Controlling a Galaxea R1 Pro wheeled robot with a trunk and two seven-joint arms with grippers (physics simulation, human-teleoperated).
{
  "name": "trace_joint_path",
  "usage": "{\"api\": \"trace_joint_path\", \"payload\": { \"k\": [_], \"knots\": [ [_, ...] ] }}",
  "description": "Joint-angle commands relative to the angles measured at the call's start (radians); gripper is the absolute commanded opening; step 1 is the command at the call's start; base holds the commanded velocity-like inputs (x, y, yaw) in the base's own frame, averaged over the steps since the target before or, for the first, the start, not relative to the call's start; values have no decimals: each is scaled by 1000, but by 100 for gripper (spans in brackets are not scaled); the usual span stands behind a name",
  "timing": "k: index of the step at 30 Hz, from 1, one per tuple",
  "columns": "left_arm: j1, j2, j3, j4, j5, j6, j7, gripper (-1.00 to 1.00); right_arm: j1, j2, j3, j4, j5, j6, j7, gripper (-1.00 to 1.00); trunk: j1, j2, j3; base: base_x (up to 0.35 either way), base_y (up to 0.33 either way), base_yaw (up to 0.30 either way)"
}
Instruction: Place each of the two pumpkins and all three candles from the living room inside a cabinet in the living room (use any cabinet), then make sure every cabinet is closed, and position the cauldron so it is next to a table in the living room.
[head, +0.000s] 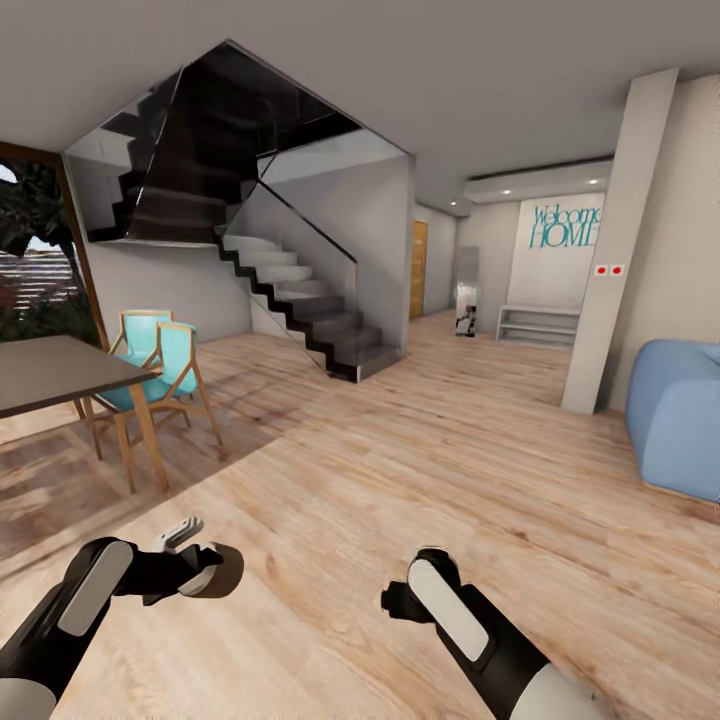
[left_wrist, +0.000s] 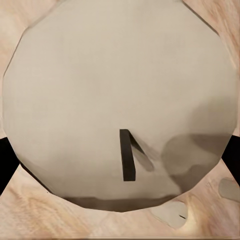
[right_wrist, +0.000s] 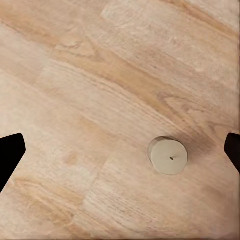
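On the wooden floor below the right gripper (right_wrist: 120, 150), a pale candle (right_wrist: 168, 155) stands upright — its jaws wide apart, holding nothing. The left gripper (left_wrist: 120, 160) presses a second candle (left_wrist: 120, 100) close to its camera, seemingly clamped. Beyond stand a dining table (head: 60, 372) and staircase (head: 300, 290). Risk: a careless turn could topple the loose candle and send it rolling.

1. The dining table (head: 50, 372) stands at the floor's (head: 400, 470) left edge, with two chairs (head: 165, 365) just behind its right corner.
2. The staircase (head: 300, 300) rises behind the chairs, towards the middle.
3. A sofa (head: 680, 415) sits at the right edge, a pillar (head: 615, 250) just left of it.
4. A low shelf (head: 538, 325) stands against the far wall, behind the pillar.
5. In the right wrist view, one candle (right_wrist: 168, 155) stands upright on the floor.
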Motion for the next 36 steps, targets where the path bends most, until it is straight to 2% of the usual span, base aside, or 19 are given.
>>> {"api": "trace_joint_path", "payload": {
  "k": [1,5,9,12,15,20,22,25,29,34,36],
  "knots": [
    [-1,0,1,-1,11,3,10,-100,-1,1,4,5,-5,-8,-9,100,3,-8,-4,-195,0,0],
    [-1,-2,1,-1,11,3,10,-100,-1,1,4,12,-2,-36,-6,100,19,-36,-17,-77,0,0],
    [-1,0,1,-1,11,3,10,-100,-1,-2,16,24,1,-127,30,100,34,-64,-29,-11,0,0],
    [-1,0,1,-1,11,3,10,-100,0,-6,74,32,34,-206,67,100,46,-85,-39,-2,0,0],
    [-1,1,1,-1,11,3,10,-100,0,-7,101,67,48,-250,77,100,57,-106,-48,0,0,0],
    [-1,-1,1,-1,11,3,10,-100,0,-2,111,224,57,-358,129,100,76,-141,-64,0,0,0],
    [-1,-1,0,-1,11,3,10,-100,0,-6,112,262,57,-378,165,100,84,-155,-70,0,0,0],
    [-1,-4,0,-1,11,3,10,-100,0,-6,113,295,64,-387,185,100,95,-176,-80,0,0,0],
    [-1,-5,-1,-1,11,3,11,-100,0,-2,112,387,130,-459,222,100,111,-204,-92,0,0,0],
    [-1,-7,-1,-1,11,3,11,-100,0,1,113,560,158,-516,373,100,130,-239,-108,0,0,0],
    [-1,-8,-1,-1,11,3,11,-100,0,1,112,595,160,-520,415,100,138,-253,-114,0,0,0]
  ]
}}
